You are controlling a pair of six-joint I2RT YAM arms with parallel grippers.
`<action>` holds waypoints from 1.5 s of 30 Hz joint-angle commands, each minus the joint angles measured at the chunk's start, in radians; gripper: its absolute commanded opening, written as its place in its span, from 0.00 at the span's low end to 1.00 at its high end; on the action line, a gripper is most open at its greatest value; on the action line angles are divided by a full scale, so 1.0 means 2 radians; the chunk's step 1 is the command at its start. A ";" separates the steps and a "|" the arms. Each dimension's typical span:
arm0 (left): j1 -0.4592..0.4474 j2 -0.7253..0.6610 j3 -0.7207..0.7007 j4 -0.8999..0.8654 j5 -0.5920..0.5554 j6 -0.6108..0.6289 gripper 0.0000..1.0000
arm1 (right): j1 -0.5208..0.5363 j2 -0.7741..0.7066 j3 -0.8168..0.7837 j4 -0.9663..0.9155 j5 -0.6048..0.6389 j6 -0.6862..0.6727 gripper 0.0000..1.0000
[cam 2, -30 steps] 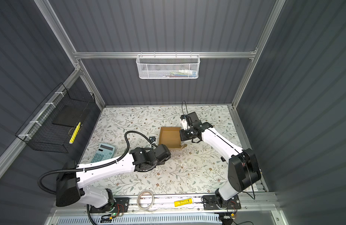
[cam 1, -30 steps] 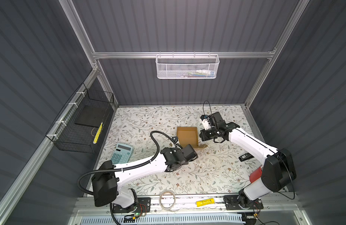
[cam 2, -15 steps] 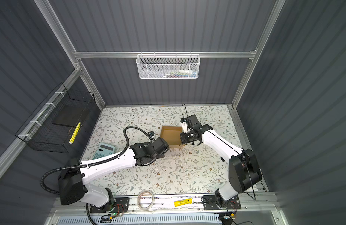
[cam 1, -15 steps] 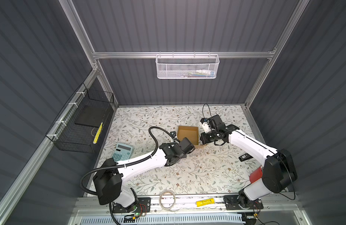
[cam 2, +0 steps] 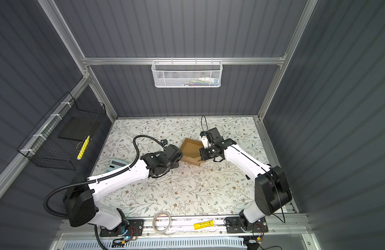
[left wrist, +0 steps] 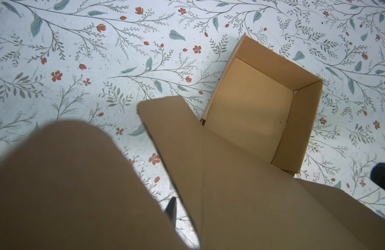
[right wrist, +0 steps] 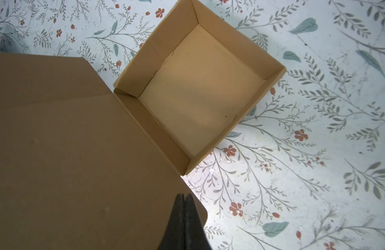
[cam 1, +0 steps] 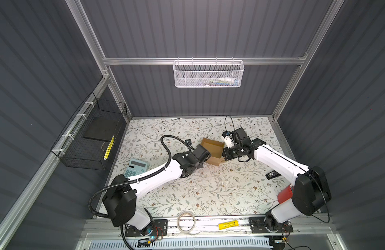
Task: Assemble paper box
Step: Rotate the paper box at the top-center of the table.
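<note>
The paper box [cam 1: 211, 149] [cam 2: 189, 151] is a brown cardboard tray with its walls standing, lying between my two arms. Its lid panel [right wrist: 79, 151] is folded open toward the front, and a side flap [left wrist: 176, 134] sticks out from it. My left gripper [cam 1: 205, 156] reaches in at the box's left front. In the left wrist view cardboard hides it, apart from two dark fingertips, one in a gap between two flaps and one at the right edge of the view. My right gripper [right wrist: 184, 198] is shut with nothing between its fingers, and its tips lie over the lid's rounded corner at the box's right front [cam 1: 225, 154].
A teal calculator [cam 1: 136, 168] lies left of my left arm. A small black device [cam 1: 271, 175] and a red object [cam 1: 284, 193] sit by my right arm. A tape roll [cam 1: 186, 219] and yellow tube [cam 1: 228, 225] rest on the front rail. Wire baskets [cam 1: 89, 138] [cam 1: 208, 73] hang on the walls.
My left arm has reached forward from in front of the box up to its left front edge. The right gripper has shifted slightly and stays shut at the lid's corner.
</note>
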 commanded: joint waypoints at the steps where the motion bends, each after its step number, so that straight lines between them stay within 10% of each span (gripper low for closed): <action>1: 0.010 0.009 0.022 0.007 0.006 0.023 0.27 | 0.011 -0.005 0.000 0.003 -0.001 -0.009 0.00; 45: 0.097 0.098 0.077 0.092 0.056 0.073 0.25 | 0.071 0.002 -0.026 0.072 -0.034 0.058 0.00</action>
